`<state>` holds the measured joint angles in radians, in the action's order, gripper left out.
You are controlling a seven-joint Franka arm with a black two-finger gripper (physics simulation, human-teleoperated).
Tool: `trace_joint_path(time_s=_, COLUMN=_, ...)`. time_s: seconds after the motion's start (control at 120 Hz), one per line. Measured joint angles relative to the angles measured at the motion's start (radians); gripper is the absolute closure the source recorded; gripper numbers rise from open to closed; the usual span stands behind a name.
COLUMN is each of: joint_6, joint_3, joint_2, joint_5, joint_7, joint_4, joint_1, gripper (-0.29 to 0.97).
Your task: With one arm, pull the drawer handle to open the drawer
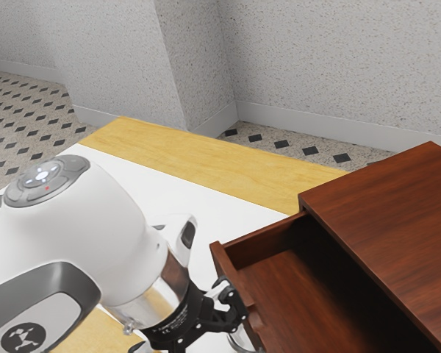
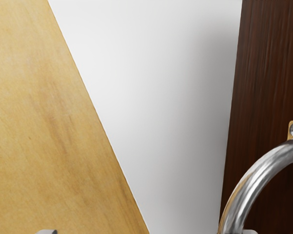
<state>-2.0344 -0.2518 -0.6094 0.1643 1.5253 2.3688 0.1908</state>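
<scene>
Table point(image 1: 206, 165) is showing two surfaces: a tan wood band point(image 1: 169, 151) is running along the far edge, and a white area point(image 1: 198, 206) is lying on the near side of it. More tan wood is showing under my arm at the exterior view's lower left. A dark red-brown cabinet point(image 1: 397, 213) is sitting on the table at the exterior view's right. Its drawer point(image 1: 309, 294) is standing pulled out over the white area. In the wrist view, wood and white are meeting along a straight slanting line.
</scene>
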Motion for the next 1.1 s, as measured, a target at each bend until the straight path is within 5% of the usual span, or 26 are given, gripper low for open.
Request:
trace_joint_path(time_s=0.475, joint_6=0.006, joint_3=0.005, joint_2=-0.016, joint_5=0.000, joint_7=-0.002, joint_4=-0.018, joint_1=0.004, gripper=0.23)
trace_joint_path(time_s=0.65, joint_6=0.034, joint_3=0.005, joint_2=-0.018, joint_5=-0.001, joint_7=-0.004, joint_4=-0.127, joint_1=0.010, gripper=0.22)
trace_joint_path(time_s=0.875, joint_6=0.466, joint_3=0.076, joint_2=0.216, joint_5=-0.020, joint_7=-0.004, joint_4=-0.679, joint_1=0.096, gripper=0.10)
trace_joint_path(time_s=1.1, joint_6=0.757, joint_3=0.033, joint_2=0.302, joint_5=-0.169, joint_7=-0.006, joint_4=-0.815, joint_1=0.186, gripper=0.04)
